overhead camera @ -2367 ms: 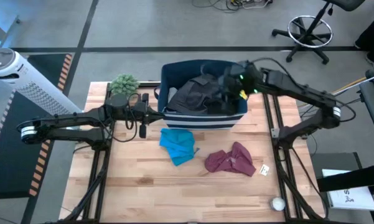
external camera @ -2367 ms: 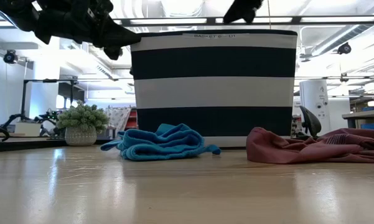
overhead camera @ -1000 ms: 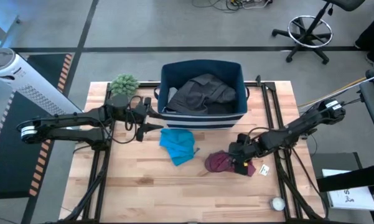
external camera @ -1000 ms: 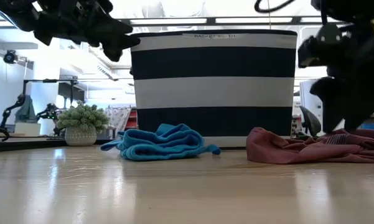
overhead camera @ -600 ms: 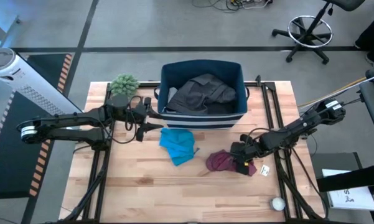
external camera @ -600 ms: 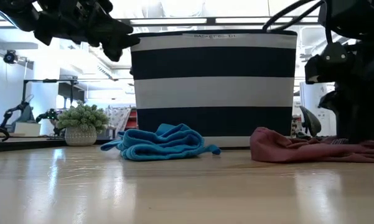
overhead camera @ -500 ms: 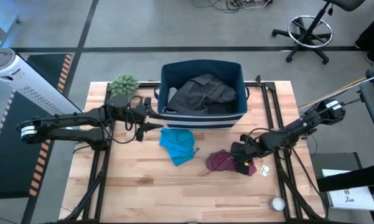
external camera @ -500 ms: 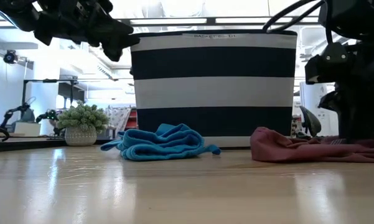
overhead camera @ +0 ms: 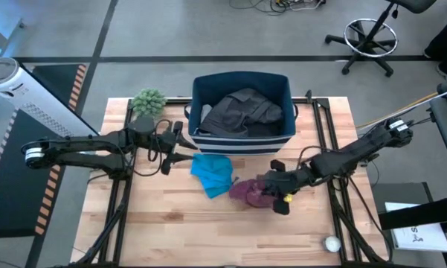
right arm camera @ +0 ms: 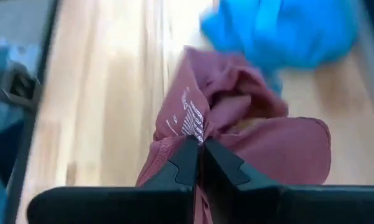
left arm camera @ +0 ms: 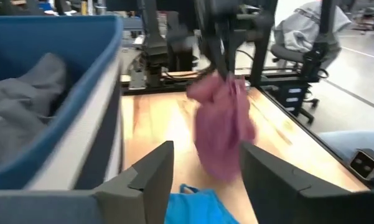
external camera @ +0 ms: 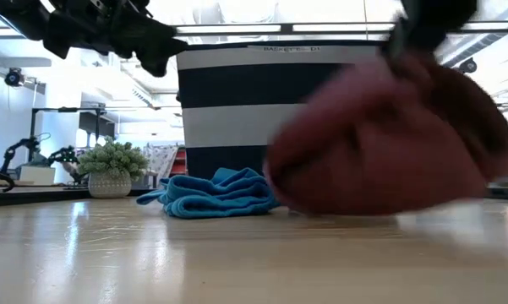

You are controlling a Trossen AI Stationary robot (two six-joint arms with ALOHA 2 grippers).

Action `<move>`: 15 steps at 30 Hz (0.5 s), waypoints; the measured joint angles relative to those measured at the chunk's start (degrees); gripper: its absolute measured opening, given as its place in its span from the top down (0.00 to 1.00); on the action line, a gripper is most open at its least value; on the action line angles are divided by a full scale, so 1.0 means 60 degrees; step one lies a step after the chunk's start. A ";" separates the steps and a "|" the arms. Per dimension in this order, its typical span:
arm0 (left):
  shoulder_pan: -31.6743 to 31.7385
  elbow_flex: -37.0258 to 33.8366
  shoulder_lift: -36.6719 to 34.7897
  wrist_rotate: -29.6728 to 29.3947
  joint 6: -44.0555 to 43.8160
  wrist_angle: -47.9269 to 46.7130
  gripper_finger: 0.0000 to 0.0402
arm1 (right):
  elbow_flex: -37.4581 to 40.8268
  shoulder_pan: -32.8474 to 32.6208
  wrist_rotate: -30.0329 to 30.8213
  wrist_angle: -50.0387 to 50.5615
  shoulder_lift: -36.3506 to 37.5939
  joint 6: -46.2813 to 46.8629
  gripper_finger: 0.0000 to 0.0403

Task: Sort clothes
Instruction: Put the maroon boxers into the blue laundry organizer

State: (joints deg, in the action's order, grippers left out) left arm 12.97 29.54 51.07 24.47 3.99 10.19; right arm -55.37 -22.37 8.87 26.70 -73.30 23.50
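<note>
A maroon garment (overhead camera: 245,191) hangs bunched from my right gripper (overhead camera: 272,186), which is shut on it near the table's middle, right of a turquoise garment (overhead camera: 212,173). The turquoise one lies crumpled on the wood in front of the navy striped bin (overhead camera: 242,140). A dark grey garment (overhead camera: 242,110) lies inside the bin. My left gripper (overhead camera: 166,156) hovers open at the bin's left front corner, above the table. In the left wrist view its fingers frame the maroon garment (left arm camera: 221,134) far off, with nothing between them. My right gripper pinches a bunched fold of the maroon garment (right arm camera: 193,127) between its two fingers, next to a white printed label. The fingers come slanting down from the table's right. The cloth hangs slack below them (left arm camera: 224,149); whether its lower end touches the table I cannot tell.
A green fuzzy plant (overhead camera: 148,100) stands at the far left corner. A small round object (overhead camera: 332,243) lies near the right edge. Bare wood stretches along the near side (overhead camera: 208,231).
My right gripper has shut on the maroon garment's right part and gone toward the table's left and up with it. The garment, which lay spread on the wood, has bunched up, risen and moved left toward the turquoise one.
</note>
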 joint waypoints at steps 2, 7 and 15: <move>-0.0228 0.0000 0.0048 -0.0006 0.0000 -0.0021 0.55 | -0.0850 0.0003 0.0203 0.0311 0.0004 -0.0482 1.00; -0.0896 0.0000 0.0218 -0.0749 0.0013 -0.0028 0.45 | -0.3003 0.0003 0.1323 0.1034 0.0004 -0.1748 1.00; -0.1750 0.0000 0.0798 -0.1907 0.0255 -0.0025 0.37 | -0.5659 0.0627 0.4549 0.1111 -0.0050 -0.4860 1.00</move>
State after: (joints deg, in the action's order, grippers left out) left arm 2.47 29.54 55.86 13.03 5.52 10.04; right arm -89.32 -18.61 36.17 33.36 -73.60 -5.66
